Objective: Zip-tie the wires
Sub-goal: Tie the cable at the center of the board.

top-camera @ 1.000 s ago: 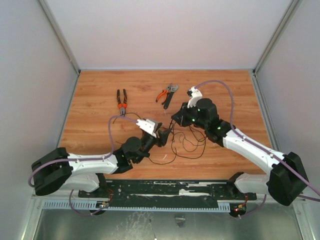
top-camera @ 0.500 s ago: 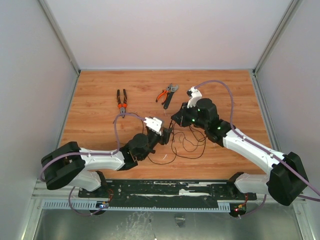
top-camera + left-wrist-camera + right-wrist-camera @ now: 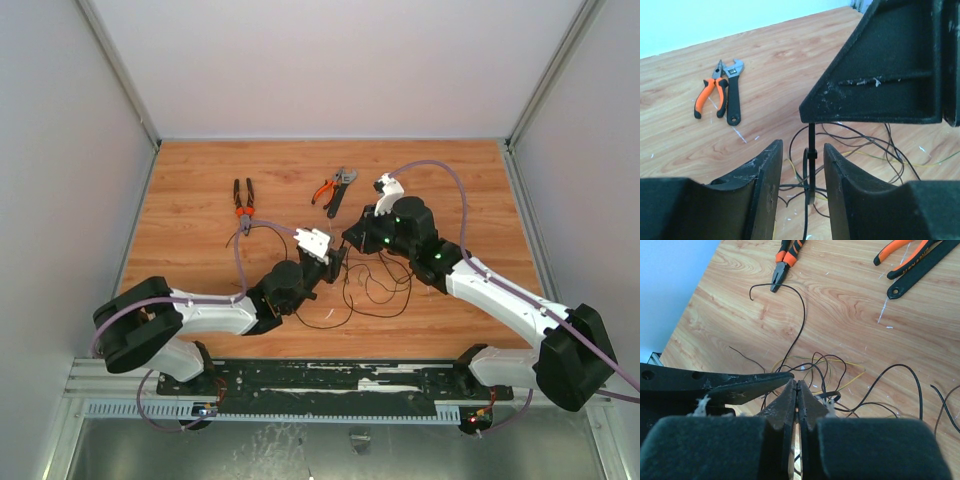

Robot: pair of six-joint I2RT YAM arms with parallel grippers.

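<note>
Mid-way across the wooden table (image 3: 200, 200) sprawl the wires (image 3: 372, 288): thin black strands in loose, overlapping loops, with a yellowish one among them. The right gripper (image 3: 797, 385) is pinched tight on the top of the zip tie (image 3: 811, 150), a slim black strip standing upright over the tangle. The left gripper (image 3: 802, 146) has its fingers apart, flanking the strip.

A wooden tabletop (image 3: 200, 180) with a warm orange-brown grain, marked here and there by small white scuffs. Toward the back left lie long-nose pliers (image 3: 243, 203) with red and black handles. Near the back middle, orange-handled pliers (image 3: 322, 190) lie just beside a black wrench (image 3: 337, 195), the two close together at an angle. Toward the front middle, thin black wires (image 3: 372, 285) sprawl in loose loops, with a yellowish strand among them.
</note>
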